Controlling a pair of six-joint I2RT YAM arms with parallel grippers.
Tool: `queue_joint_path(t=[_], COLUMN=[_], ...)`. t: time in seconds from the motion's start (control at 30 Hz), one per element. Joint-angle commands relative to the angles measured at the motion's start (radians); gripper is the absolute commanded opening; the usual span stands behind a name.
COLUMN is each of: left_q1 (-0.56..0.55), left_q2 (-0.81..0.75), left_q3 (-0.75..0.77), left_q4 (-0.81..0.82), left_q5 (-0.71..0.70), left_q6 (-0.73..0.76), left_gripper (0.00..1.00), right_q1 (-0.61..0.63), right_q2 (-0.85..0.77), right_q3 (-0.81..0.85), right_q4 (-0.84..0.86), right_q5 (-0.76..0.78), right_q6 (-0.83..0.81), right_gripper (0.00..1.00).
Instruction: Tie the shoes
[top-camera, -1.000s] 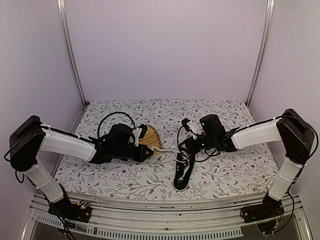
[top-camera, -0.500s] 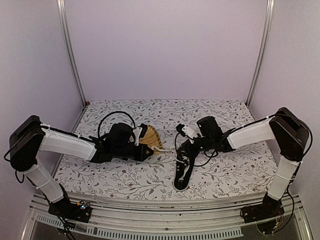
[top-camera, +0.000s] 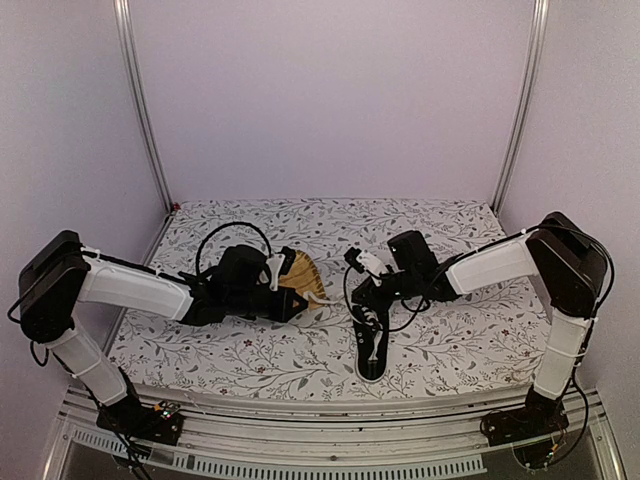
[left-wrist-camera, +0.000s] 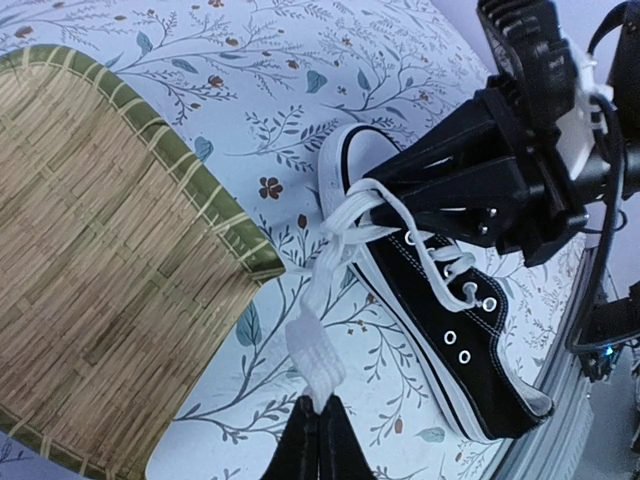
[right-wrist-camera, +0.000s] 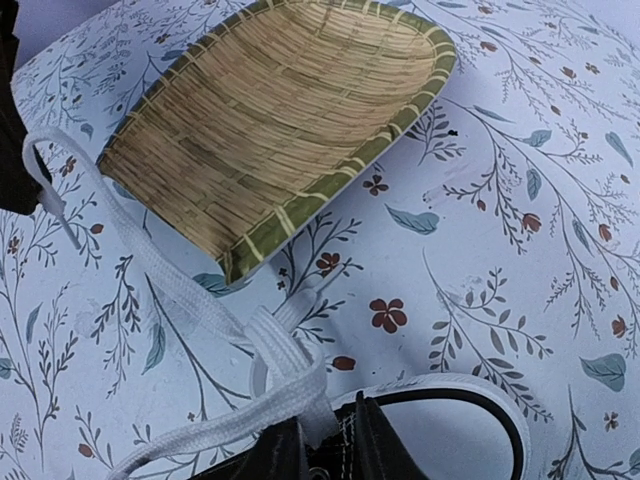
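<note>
**Left hand** (left-wrist-camera: 318, 437): clenched on the flat lace end (left-wrist-camera: 314, 358), low over the bench (top-camera: 450, 340), just off the near corner of the woven mat (left-wrist-camera: 90, 260). Its position matches that of 1 second ago.

**Right hand** (right-wrist-camera: 325, 447): closing at the toe end of the sneaker (top-camera: 369, 335), apparently on the lace crossing (right-wrist-camera: 288, 385) where it bunches by the lowest eyelets. How much canvas it also catches cannot be told.

**Change:** within the last second the right hand has travelled leftward toward the left hand, taking the toe end with it. The sneaker has swung from a slant to lie almost straight, heel toward the near edge.

**Meaning for the task:** the gap between the 2 hands is shorter, so the lace run between them probably carries less tension. That would suit forming a crossing or a loop. No knot or bow is visible, so the tying looks to be at an early stage.

**Task item:** 1 black canvas low-top with a white sole edge, a white toe cap (left-wrist-camera: 530, 405) and silver eyelets. It rests on the bench right of the mat and apart from it. The white laces (left-wrist-camera: 440, 262) are threaded up the front. 1 long strand leads from the toe end across to the left hand.
</note>
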Motion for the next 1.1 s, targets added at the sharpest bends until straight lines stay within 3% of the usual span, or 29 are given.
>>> queue_joint_path(t=[0.0,0.1,0.2,0.43,0.83,1.07], left_q1=[-0.008,-0.008,-0.007,-0.007,-0.006,-0.005], left_q2=[0.003,0.004,-0.003,-0.026,-0.107,-0.128], left_q3=[0.024,0.024,0.023,0.012,-0.085,-0.117], left_q4=[-0.009,-0.010,-0.012,-0.024,-0.052,-0.073], left_q5=[0.011,0.012,0.004,-0.010,-0.062,-0.071], left_q6=[0.005,0.002,-0.001,-0.007,-0.044,-0.051], left_gripper=[0.00,0.00,0.00,0.00,0.00,0.00], right_q1=[-0.003,-0.003,-0.002,-0.003,-0.007,-0.026], right_q2=[0.019,0.011,-0.034,-0.263,-0.528,-0.518], right_q3=[0.015,0.015,-0.021,-0.188,-0.355,-0.271], right_q4=[0.030,0.040,0.082,0.142,-0.119,-0.272], right_q5=[-0.041,-0.049,-0.009,0.267,0.620,0.710], right_q6=[-0.007,-0.005,0.012,0.086,0.289,0.387], right_gripper=[0.11,0.03,0.02,0.02,0.02,0.02])
